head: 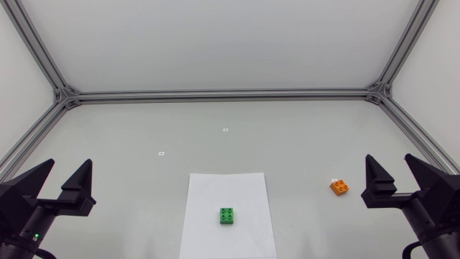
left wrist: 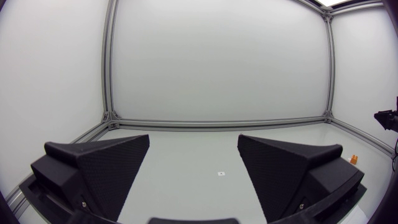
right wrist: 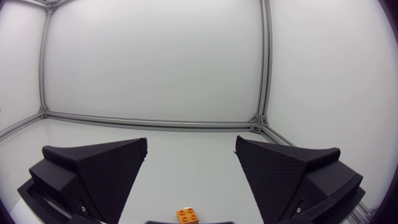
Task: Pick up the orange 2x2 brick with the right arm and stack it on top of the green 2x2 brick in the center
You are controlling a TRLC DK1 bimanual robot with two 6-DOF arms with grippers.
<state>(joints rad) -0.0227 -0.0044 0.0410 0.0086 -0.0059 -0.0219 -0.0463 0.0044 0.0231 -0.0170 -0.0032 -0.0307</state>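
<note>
The orange 2x2 brick (head: 340,187) rests studs-up on the bare tabletop (head: 302,144), to the right of the green 2x2 brick (head: 227,216) and well apart from it. The green 2x2 brick sits on a white paper sheet (head: 215,188).

The right pincer (head: 389,162) is stationed just beyond the orange brick, on the side away from the green brick. Its fingers are spread wide and nothing is held. In the right wrist view the orange brick is seen low, just ahead of the gap between the fingers, so it is judged that a short forward and downward reach is needed. No long axis is presented, since the brick is square; its sides are turned at an angle to the green brick's.

The left pincer (head: 70,164) is likewise spread wide and empty, on the far side of the green brick. The right arm is clearly nearer.
</note>
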